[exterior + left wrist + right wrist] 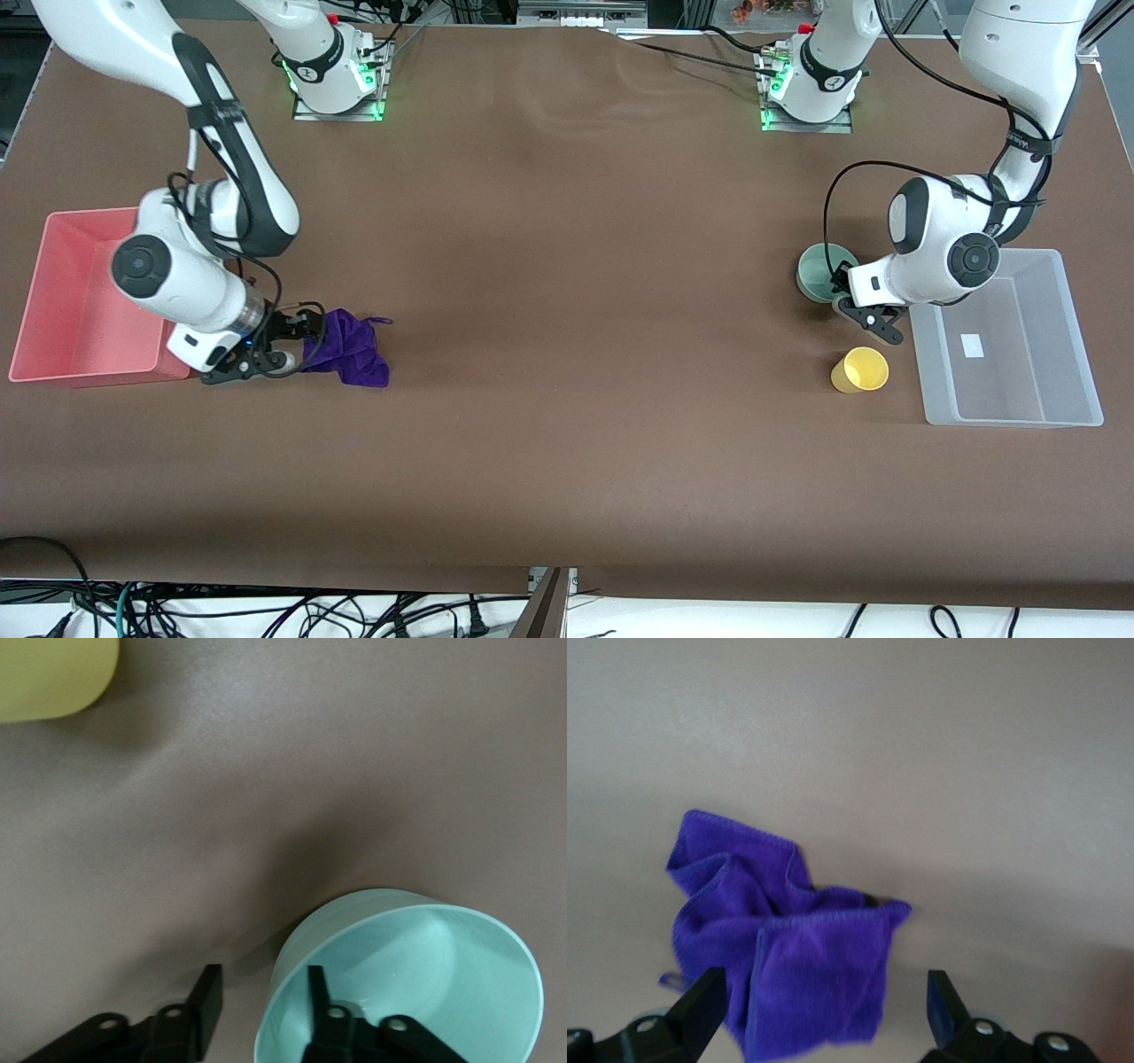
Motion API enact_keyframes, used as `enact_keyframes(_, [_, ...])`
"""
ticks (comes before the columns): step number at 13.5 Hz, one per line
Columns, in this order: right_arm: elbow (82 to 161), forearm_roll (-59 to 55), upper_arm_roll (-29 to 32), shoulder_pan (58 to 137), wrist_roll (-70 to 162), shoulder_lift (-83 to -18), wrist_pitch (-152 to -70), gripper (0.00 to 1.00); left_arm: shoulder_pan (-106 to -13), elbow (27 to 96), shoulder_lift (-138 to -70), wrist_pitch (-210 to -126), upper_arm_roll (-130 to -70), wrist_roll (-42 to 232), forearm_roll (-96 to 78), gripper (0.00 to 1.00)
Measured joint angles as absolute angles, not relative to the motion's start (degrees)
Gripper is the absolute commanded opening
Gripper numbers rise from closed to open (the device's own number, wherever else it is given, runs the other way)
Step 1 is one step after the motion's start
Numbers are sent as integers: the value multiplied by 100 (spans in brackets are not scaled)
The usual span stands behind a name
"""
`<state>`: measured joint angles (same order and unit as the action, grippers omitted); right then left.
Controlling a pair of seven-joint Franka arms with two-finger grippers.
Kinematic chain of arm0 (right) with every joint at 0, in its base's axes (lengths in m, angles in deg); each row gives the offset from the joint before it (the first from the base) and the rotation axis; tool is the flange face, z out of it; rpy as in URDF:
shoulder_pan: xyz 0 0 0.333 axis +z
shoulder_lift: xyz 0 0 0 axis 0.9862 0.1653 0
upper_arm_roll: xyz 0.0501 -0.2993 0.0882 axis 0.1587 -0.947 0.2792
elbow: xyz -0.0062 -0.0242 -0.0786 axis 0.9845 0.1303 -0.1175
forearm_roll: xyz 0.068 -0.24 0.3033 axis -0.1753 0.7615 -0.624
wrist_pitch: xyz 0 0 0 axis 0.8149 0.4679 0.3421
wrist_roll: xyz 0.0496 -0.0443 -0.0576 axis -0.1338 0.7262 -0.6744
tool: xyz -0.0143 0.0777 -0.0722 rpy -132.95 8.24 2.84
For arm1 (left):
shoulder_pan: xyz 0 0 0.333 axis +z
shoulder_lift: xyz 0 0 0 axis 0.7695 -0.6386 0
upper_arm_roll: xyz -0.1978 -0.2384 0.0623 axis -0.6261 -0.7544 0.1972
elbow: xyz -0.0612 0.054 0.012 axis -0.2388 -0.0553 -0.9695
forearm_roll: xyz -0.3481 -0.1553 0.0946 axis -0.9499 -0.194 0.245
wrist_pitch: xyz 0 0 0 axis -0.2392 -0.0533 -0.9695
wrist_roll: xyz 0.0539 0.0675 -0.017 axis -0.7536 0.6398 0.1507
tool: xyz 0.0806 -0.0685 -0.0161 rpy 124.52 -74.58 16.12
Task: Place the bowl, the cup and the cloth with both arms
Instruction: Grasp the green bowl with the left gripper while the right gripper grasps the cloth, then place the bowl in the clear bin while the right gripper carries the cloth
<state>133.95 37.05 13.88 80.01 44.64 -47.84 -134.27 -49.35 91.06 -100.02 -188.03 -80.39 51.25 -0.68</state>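
The left gripper, jaws spread, straddles the pale mint-green round bowl's rim; the right gripper hangs released over the crumpled dark purple fabric cloth.

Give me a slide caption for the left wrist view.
Left gripper with open jaws straddling the mint bowl's rim; yellow cup nearby.

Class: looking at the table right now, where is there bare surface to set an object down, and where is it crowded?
Free: the broad stretch of table between the cloth and the bowl. Crowded: the left gripper straddles the bowl's wall, beside the cup and clear bin; the right gripper is at the cloth beside the pink bin.
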Motion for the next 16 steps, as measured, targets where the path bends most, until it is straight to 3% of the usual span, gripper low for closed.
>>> enact_keyframes(6, [13499,3705,1391,8150,4442,-4385,-13994,100,-4931,8986,-9704,-18474,-8016,4976,-68,0])
enact_keyframes(10, [13520,3705,1390,8154,4428,-4305,-13991,100,-4754,8062,-8946,-17208,-7855,4465,514,0])
enact_keyframes(11, [13543,3705,1390,8161,4428,-4281,-13991,95,-4717,7821,-8865,-17095,-7727,4246,831,0])
enact_keyframes(12, [13587,3705,1390,8173,4428,-4264,-13991,79,-4658,7641,-8855,-17047,-7588,3925,998,0])
enact_keyframes(13, [13650,3705,1390,8183,4428,-4254,-13992,42,-4575,7566,-8899,-17058,-7467,3583,1055,0])
enact_keyframes(14, [13718,3705,1390,8194,4428,-4251,-13993,20,-4476,7560,-9003,-17203,-7335,3282,1063,0])
enact_keyframes(15, [13760,3705,1390,8202,4430,-4251,-13994,5,-4355,7568,-9181,-17489,-7225,3082,1063,0])
enact_keyframes(16, [13762,3705,1389,8204,4431,-4258,-13994,0,-4224,7579,-9423,-17842,-7142,2938,1064,0])
